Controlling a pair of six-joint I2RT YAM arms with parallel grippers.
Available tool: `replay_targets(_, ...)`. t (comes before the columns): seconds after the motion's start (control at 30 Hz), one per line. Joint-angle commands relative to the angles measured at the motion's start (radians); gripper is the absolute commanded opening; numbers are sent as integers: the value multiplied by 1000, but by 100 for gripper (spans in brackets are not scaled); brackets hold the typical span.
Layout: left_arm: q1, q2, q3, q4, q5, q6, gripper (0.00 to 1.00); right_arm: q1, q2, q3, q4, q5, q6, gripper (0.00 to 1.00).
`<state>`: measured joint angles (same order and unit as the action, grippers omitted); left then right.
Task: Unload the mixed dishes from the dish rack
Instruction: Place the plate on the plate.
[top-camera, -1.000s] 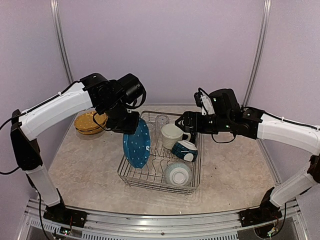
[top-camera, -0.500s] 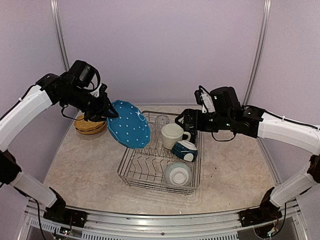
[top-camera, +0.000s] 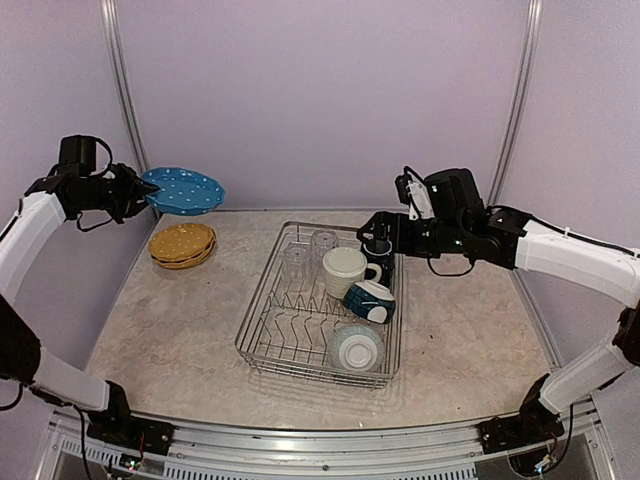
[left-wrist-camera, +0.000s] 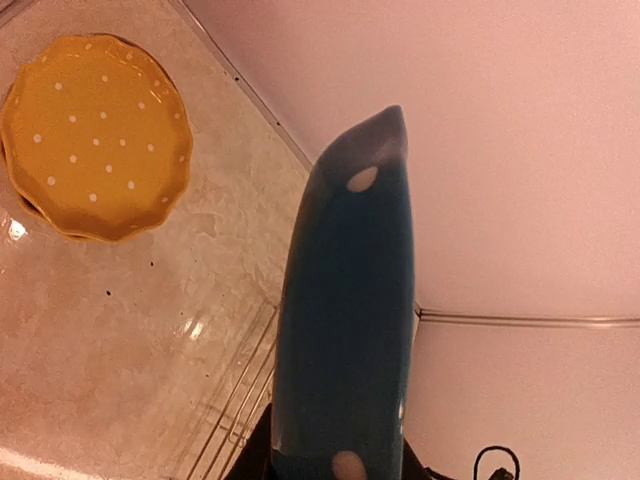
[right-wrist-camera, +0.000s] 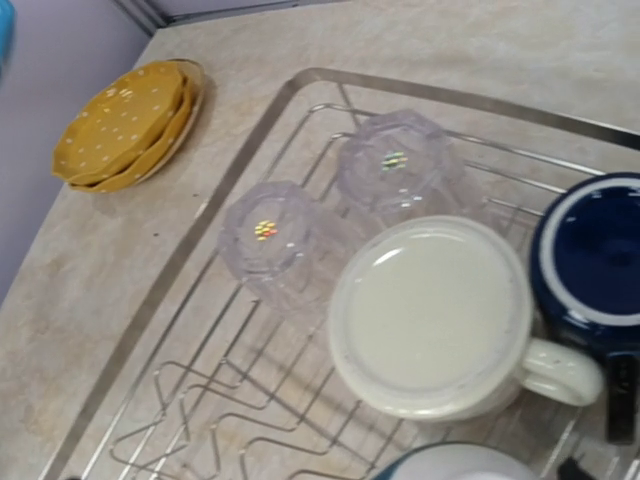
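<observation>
The silver wire dish rack (top-camera: 262, 325) stands mid-table. In it are two clear tumblers (top-camera: 323, 242) (top-camera: 295, 262), a cream mug (top-camera: 345, 270), a dark navy mug (top-camera: 378, 250), a teal-and-white bowl (top-camera: 369, 300) and a pale upturned bowl (top-camera: 355, 347). My left gripper (top-camera: 140, 192) is shut on the rim of a blue speckled plate (top-camera: 183, 190) (left-wrist-camera: 345, 330), held flat and high at the far left above the stacked yellow plates (top-camera: 182, 244) (left-wrist-camera: 95, 135). My right gripper (top-camera: 376, 236) hovers open over the rack's far right corner, above the navy mug (right-wrist-camera: 595, 255) and cream mug (right-wrist-camera: 430, 315).
The purple back wall and its left upright rail stand close behind the left gripper. The yellow plates (right-wrist-camera: 125, 125) sit on the marble tabletop left of the rack rim (right-wrist-camera: 200, 250). Bare tabletop lies in front of them.
My left arm has lifted the blue plate out of the rack, swung it far left and up, and turned it from upright to flat. The right arm has barely shifted.
</observation>
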<state>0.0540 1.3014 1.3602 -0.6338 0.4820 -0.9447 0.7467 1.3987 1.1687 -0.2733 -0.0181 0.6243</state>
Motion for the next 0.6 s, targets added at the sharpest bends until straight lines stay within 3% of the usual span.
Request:
replay_targets(0.0, 64, 48, 12, 227, -37, -165, 0, -29, -29, 23, -34, 31, -23, 100)
replay_targets(0.17, 83, 123, -34, 315, -221, -275, 0, -50, -51, 20, -42, 35, -27, 100)
replay_targets(0.3, 93, 220, -4, 352, -266, -264, 0, -61, -59, 21, -45, 28, -32, 100)
replay_targets(0.57, 129, 400, 10, 468, -204, -254, 0, -73, -63, 10, -52, 29, -27, 100)
